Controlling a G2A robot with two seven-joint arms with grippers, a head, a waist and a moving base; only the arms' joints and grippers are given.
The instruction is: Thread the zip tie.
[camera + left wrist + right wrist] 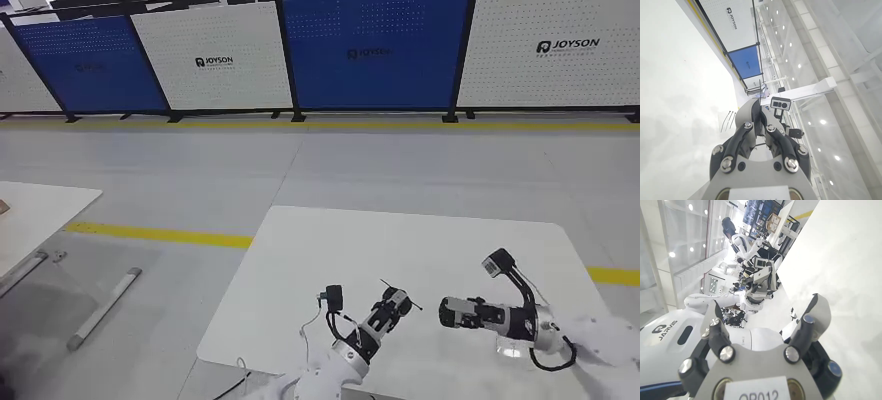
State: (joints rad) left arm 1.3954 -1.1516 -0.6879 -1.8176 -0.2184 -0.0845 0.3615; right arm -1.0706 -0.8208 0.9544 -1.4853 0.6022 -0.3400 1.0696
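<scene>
A thin black zip tie is pinched between the pads of my left gripper, which is shut on it; one end sticks out past the fingertips. In the top view the left gripper hovers over the near part of the white table, and the zip tie crosses it as a short dark line. My right gripper hangs a little to its right, facing it. In its own view the right gripper is open with nothing between the fingers, and the left gripper shows farther off holding the zip tie.
Three spare zip ties lie side by side on the table beyond the left gripper. The table's near edge runs just below both arms. White and blue partition panels stand across the floor behind the table.
</scene>
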